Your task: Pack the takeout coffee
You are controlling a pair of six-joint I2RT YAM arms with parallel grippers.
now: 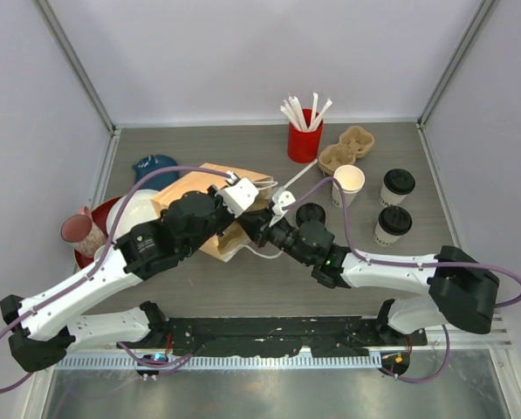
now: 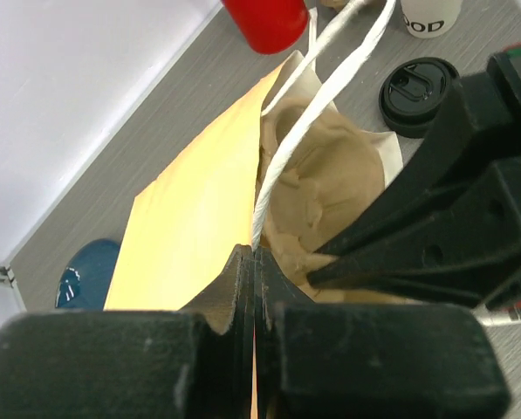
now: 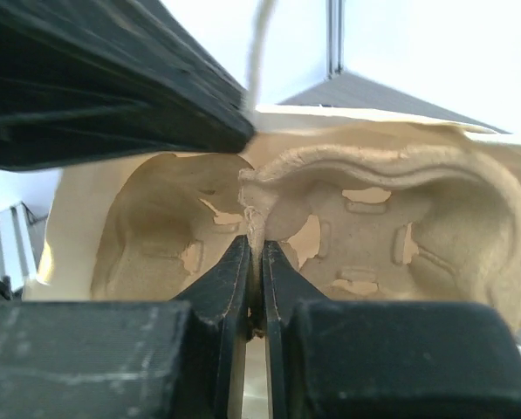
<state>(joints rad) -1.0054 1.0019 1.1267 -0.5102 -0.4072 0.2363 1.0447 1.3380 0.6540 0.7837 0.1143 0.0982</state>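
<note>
Left gripper (image 2: 253, 262) clamped on the bag (image 2: 199, 209) at its lip; right gripper (image 3: 257, 253) pinching the tray (image 3: 373, 201) by its ridge inside the bag mouth. Far cup (image 1: 398, 186) and near cup (image 1: 393, 224) stand upright, lidded, at three o'clock of both jaws — well apart, the right arm nearer.

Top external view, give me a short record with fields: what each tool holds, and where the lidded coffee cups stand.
left tool: shut on the brown paper bag's rim
right tool: shut on the moulded pulp cup carrier in the bag's mouth
coffees: far white black-lidded paper cup and near lidded cup, upright, right of the bag, unpacked
</note>
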